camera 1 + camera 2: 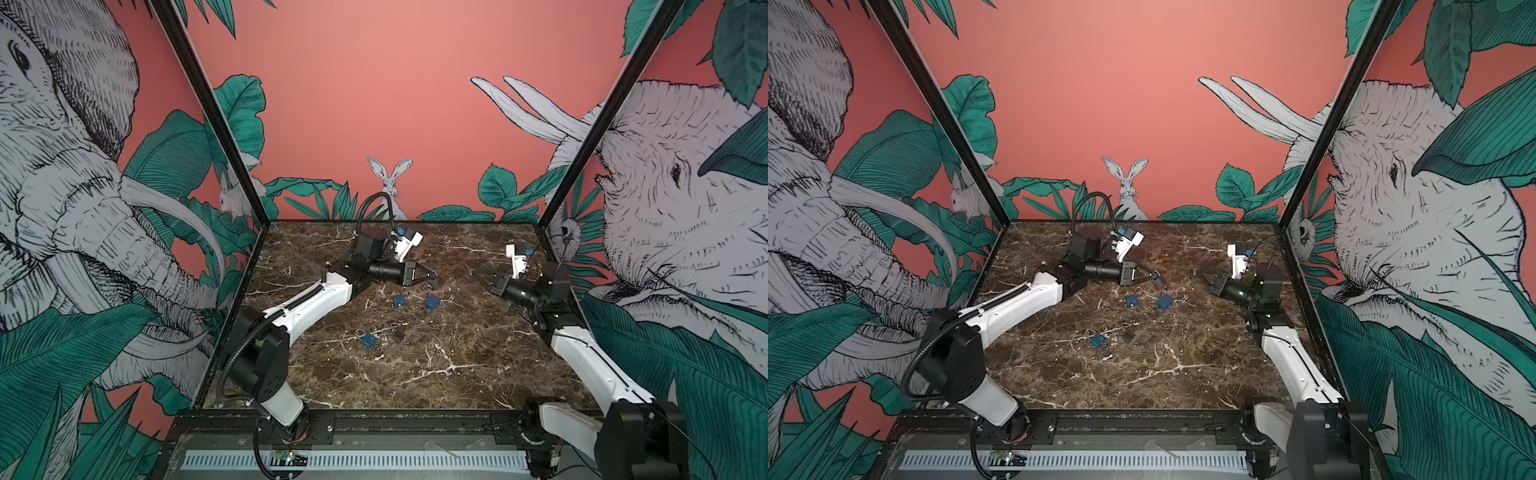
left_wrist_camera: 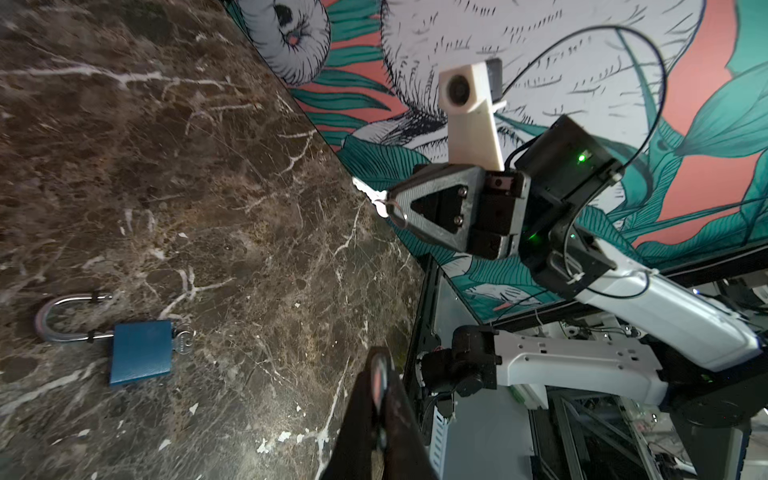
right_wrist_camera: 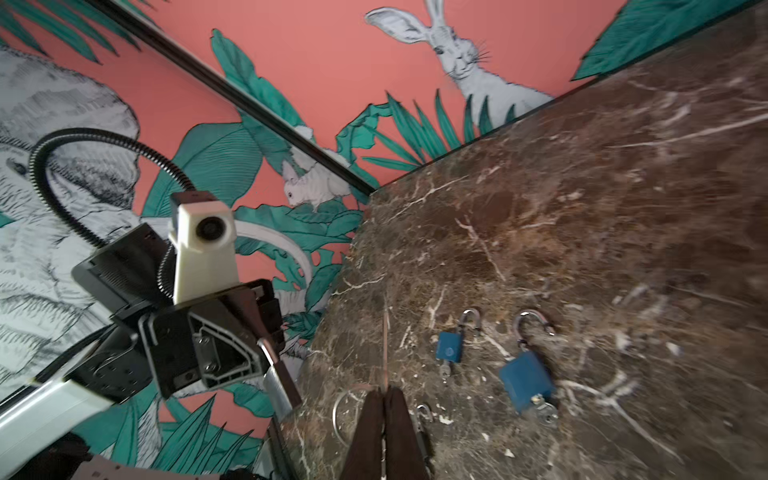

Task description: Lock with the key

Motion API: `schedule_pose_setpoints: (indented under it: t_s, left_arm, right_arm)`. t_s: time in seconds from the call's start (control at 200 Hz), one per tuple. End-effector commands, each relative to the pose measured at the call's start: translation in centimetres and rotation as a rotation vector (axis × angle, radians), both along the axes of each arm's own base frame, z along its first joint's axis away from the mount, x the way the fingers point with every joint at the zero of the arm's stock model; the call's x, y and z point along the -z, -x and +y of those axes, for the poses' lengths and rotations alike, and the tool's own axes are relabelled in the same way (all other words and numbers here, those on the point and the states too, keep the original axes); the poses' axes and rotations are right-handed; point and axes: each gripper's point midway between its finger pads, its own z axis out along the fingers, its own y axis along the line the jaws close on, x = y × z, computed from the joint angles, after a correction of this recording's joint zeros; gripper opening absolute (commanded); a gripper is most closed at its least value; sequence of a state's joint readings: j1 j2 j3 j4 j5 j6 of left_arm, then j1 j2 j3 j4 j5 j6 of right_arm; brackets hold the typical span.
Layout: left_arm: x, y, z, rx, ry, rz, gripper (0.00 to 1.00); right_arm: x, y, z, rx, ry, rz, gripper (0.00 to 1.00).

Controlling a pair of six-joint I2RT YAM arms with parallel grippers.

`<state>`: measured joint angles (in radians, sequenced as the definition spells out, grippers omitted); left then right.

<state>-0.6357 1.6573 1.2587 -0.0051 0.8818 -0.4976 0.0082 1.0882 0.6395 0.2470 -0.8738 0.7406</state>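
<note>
Left wrist shows right claw [image 2: 385, 204] pinching key [image 2: 367, 194], right wrist shows left claw [image 3: 268, 356] gripping padlock [image 3: 277, 384]

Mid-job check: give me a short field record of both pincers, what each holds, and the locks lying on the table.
left pincer: shut on dark padlock, held above the table
right pincer: shut on key, tip pointing toward the left pincer
key to padlock: apart, not inserted
blue padlocks: three on table, shackles open, a key in each
small dark lock: on table, right of the nearest blue one; state unclear
</note>
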Motion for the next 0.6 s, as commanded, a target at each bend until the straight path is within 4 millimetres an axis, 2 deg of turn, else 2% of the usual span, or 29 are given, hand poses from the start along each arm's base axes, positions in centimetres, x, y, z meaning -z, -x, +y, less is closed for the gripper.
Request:
schedule_pose_setpoints:
  t_s: [0.0,0.2,0.35,0.44,0.46,0.595]
  left_arm:
    - [3.1,-0.6,-1.2,0.029,-0.057,0.038,0.00]
    - [6.6,-3.0,-4.8,0.078,-0.072,0.130,0.00]
    - [8.9,-4.0,-7.7,0.123,-0.098,0.174,0.00]
    - [9.8,-5.2,-8.8,0.129,-0.115,0.181,0.00]
    - [10.3,-4.0,-9.9,0.162,-0.124,0.191,0.00]
    - [12.0,-4.4,-11.9,0.191,-0.137,0.248,0.00]
  right_arm:
    - [1.1,0.0,-2.3,0.086,0.066,0.021,0.00]
    - [2.7,0.3,-6.2,0.211,0.088,0.073,0.00]
    - [3.9,0.6,-7.4,0.247,0.083,0.103,0.00]
    - [4.6,0.6,-7.7,0.257,0.090,0.117,0.00]
    - [4.8,0.6,-7.7,0.259,0.094,0.120,0.00]
    - [5.5,0.5,-8.1,0.275,0.111,0.136,0.00]
